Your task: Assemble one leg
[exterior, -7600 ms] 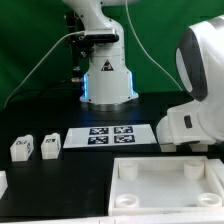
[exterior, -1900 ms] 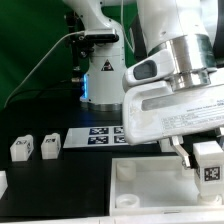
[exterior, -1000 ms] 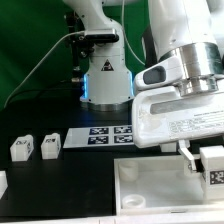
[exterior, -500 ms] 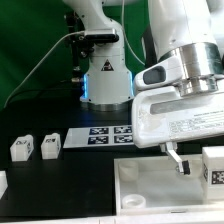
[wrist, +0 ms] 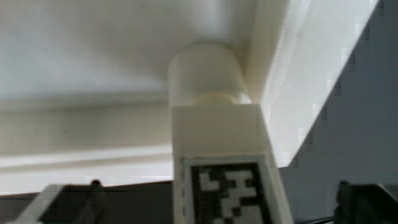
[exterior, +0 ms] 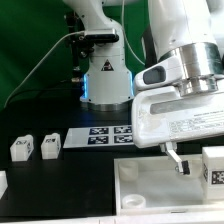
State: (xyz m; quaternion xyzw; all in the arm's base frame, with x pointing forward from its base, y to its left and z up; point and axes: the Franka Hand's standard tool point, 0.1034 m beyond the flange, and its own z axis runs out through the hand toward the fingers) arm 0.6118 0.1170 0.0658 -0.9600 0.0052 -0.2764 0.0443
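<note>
The leg (exterior: 214, 162), a small white block with a black-and-white tag, stands upright at the near right corner of the white rimmed panel (exterior: 150, 188). In the wrist view the leg (wrist: 217, 120) runs down to a rounded end set in the panel's corner (wrist: 107, 90). My gripper (exterior: 207, 172) straddles the leg with its jaws open. One dark finger (exterior: 179, 162) stands clear of the leg on the exterior view's left. In the wrist view both fingertips (wrist: 79, 203) sit far out to either side of the gripper (wrist: 222, 206), with gaps to the leg.
Two more white tagged legs (exterior: 22, 149) (exterior: 50, 145) stand on the black table at the exterior view's left. The marker board (exterior: 108, 135) lies behind the panel. The arm's base (exterior: 107, 78) is at the back.
Since 1 s ago the jaws have opened and let go of the leg. The visible finger moved away toward the exterior view's left. Nothing has moved in the last half second.
</note>
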